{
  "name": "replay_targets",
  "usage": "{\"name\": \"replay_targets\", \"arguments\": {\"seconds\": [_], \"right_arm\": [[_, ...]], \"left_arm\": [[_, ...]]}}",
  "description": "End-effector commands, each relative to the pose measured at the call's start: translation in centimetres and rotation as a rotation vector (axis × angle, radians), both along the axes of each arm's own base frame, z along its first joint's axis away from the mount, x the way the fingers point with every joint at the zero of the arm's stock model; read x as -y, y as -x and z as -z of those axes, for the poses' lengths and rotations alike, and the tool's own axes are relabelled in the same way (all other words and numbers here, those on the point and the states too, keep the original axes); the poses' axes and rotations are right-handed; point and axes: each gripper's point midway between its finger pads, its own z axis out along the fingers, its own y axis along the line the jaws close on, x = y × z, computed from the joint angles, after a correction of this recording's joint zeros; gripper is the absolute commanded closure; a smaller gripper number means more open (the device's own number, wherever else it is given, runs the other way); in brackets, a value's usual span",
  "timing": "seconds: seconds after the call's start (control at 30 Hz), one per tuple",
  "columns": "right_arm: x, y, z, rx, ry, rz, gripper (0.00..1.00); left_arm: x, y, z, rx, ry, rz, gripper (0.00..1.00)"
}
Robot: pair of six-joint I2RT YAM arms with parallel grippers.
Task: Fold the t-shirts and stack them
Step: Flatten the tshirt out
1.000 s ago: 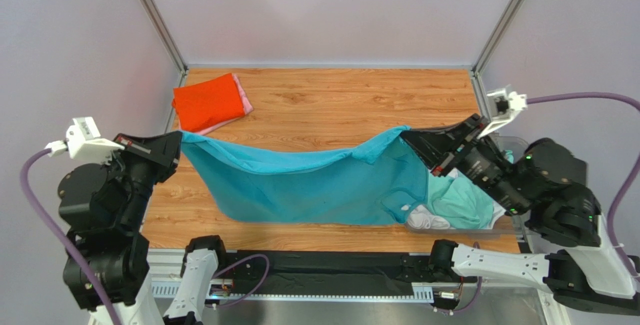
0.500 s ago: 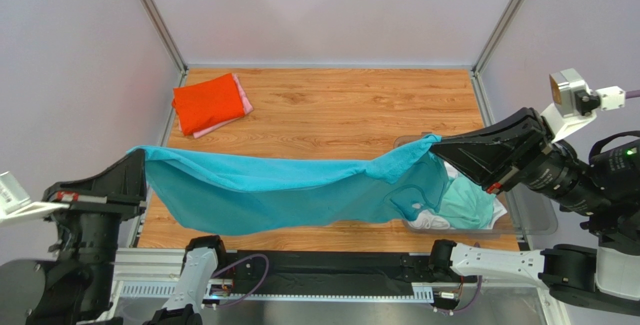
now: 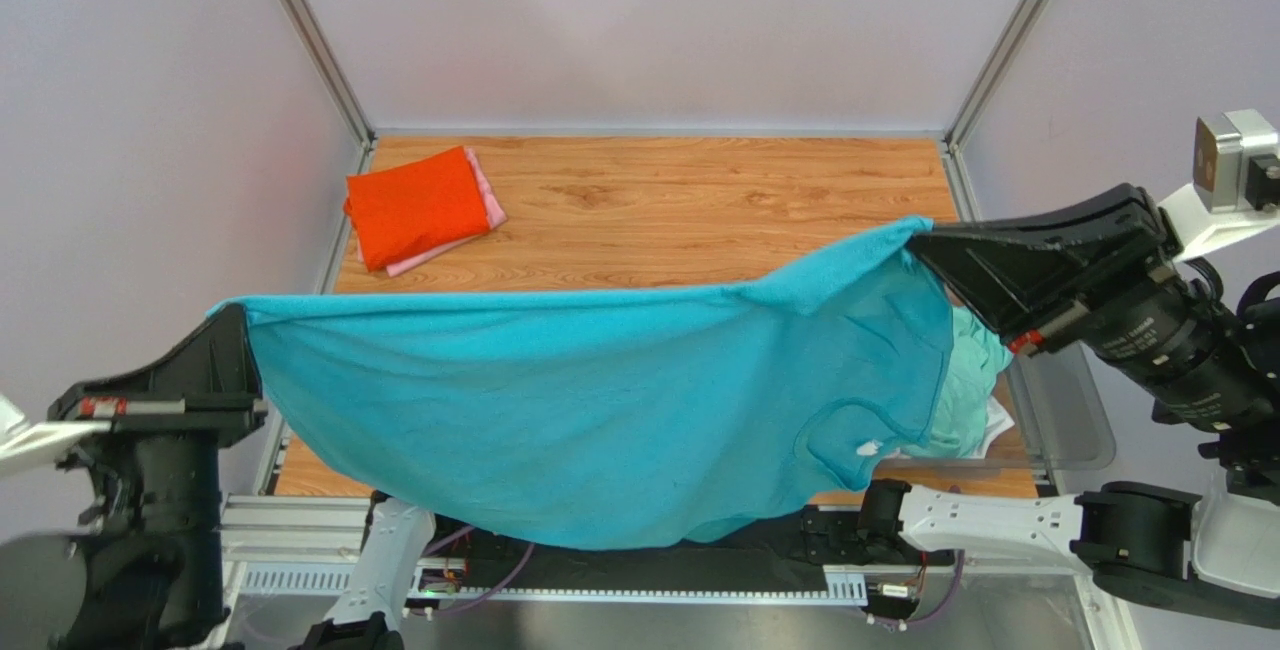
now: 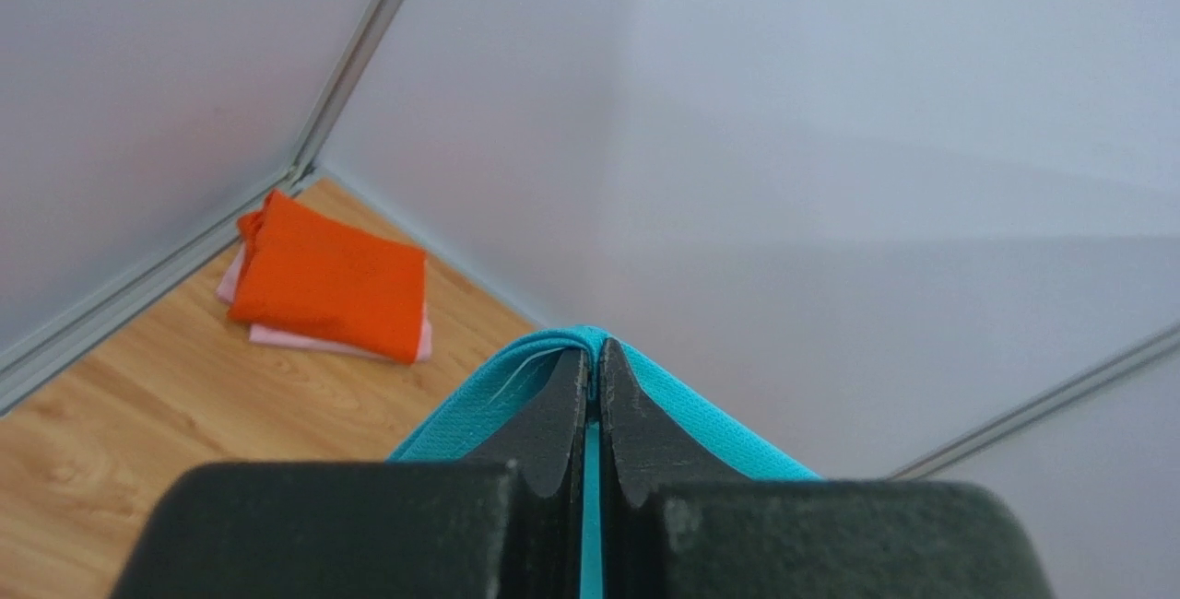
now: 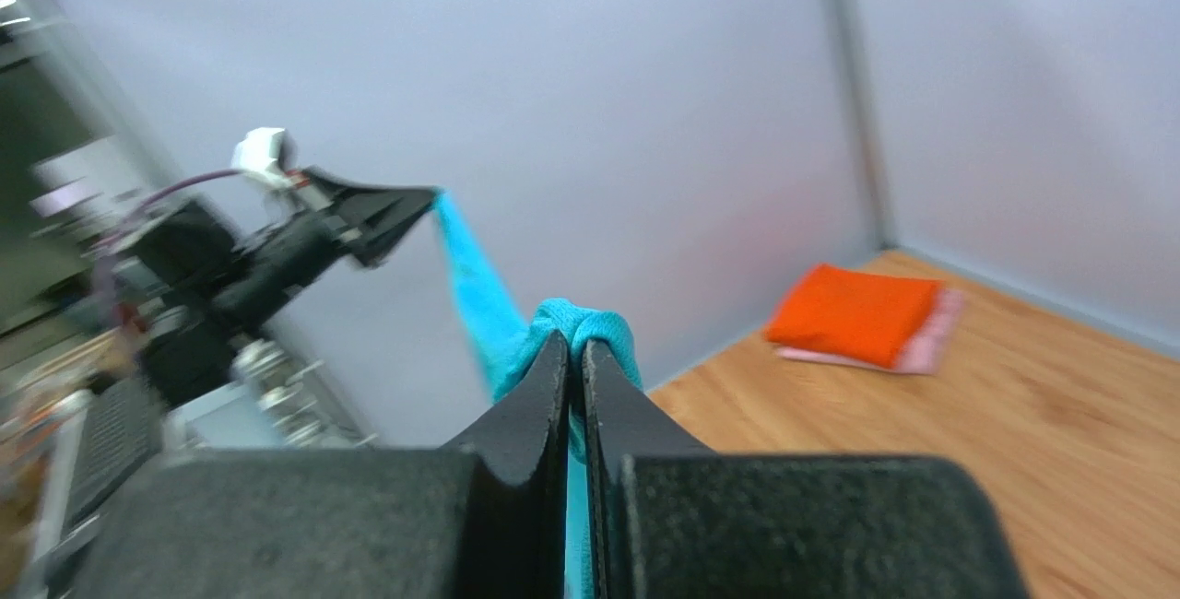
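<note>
Teal t-shirt (image 3: 601,410) hangs spread in the air over the table's (image 3: 676,215) near edge, with the left gripper (image 3: 238,328) and right gripper (image 3: 920,242) each clamped on an upper corner. By its look the cloth is soft, light and limp, sagging between holds, so it is best gripped at edges and corners.

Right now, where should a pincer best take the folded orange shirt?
Probably its right edge, coming from the table's middle: the orange shirt lies flat on the pink shirt, close to the left wall, so that side is free.
</note>
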Motion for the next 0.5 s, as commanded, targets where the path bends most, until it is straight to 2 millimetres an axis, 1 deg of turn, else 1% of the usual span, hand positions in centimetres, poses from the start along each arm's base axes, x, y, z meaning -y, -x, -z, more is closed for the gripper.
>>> {"name": "replay_targets", "arguments": {"seconds": [0.0,0.03,0.07,0.1,0.13,0.17,0.2,0.23,0.27,0.3,0.33,0.37,0.4,0.43,0.47], "right_arm": [[2.7,-8.1,1.6,-0.056,0.057,0.483,1.0],[2.5,-9.6,3.0,-0.071,0.104,0.563,1.0],[3.3,-11.1,4.1,-0.097,0.129,0.677,1.0],[3.1,-11.7,4.2,-0.076,0.14,0.712,1.0],[2.5,-13.0,6.3,-0.089,0.202,0.776,1.0],[2.1,-13.5,7.2,-0.093,0.221,0.803,1.0],[1.9,-14.1,7.3,-0.092,0.211,0.837,1.0],[0.7,-15.2,9.6,-0.095,0.286,0.872,1.0],[1.1,-16.3,10.6,-0.115,0.305,0.93,1.0],[0.5,-17.2,11.8,-0.129,0.331,0.941,1.0],[-0.6,-18.5,13.4,-0.17,0.336,0.939,1.0],[-1.0,-20.6,15.8,-0.201,0.378,0.915,1.0],[-1.5,-21.9,17.1,-0.231,0.385,0.892,1.0],[-2.4,-23.5,19.1,-0.27,0.408,0.871,1.0],[-2.5,-24.8,20.5,-0.284,0.433,0.873,1.0]], "left_arm": [[-2.5,-4.7,2.5,-0.141,0.007,-0.099,1.0],[-3.0,-6.9,4.4,-0.208,0.031,-0.108,1.0],[-3.4,-8.0,5.5,-0.24,0.043,-0.126,1.0],[-3.8,-8.9,6.5,-0.27,0.055,-0.14,1.0],[-4.2,-10.8,8.7,-0.327,0.084,-0.152,1.0],[-4.8,-11.5,9.7,-0.354,0.1,-0.182,1.0],[-5.1,-12.5,10.6,-0.367,0.115,-0.195,1.0],[-5.4,-13.9,13.2,-0.433,0.128,-0.204,1.0],[-5.8,-14.7,14.4,-0.456,0.142,-0.227,1.0],[-6.0,-15.5,15.6,-0.48,0.153,-0.237,1.0],[-6.3,-17.1,18.1,-0.538,0.161,-0.246,1.0],[-6.4,-17.8,19.4,-0.568,0.172,-0.249,1.0],[-6.6,-19.3,20.5,-0.585,0.191,-0.254,1.0],[-6.8,-20.4,22.9,-0.633,0.2,-0.26,1.0],[-6.7,-21.5,24.1,-0.652,0.204,-0.252,1.0]]}}
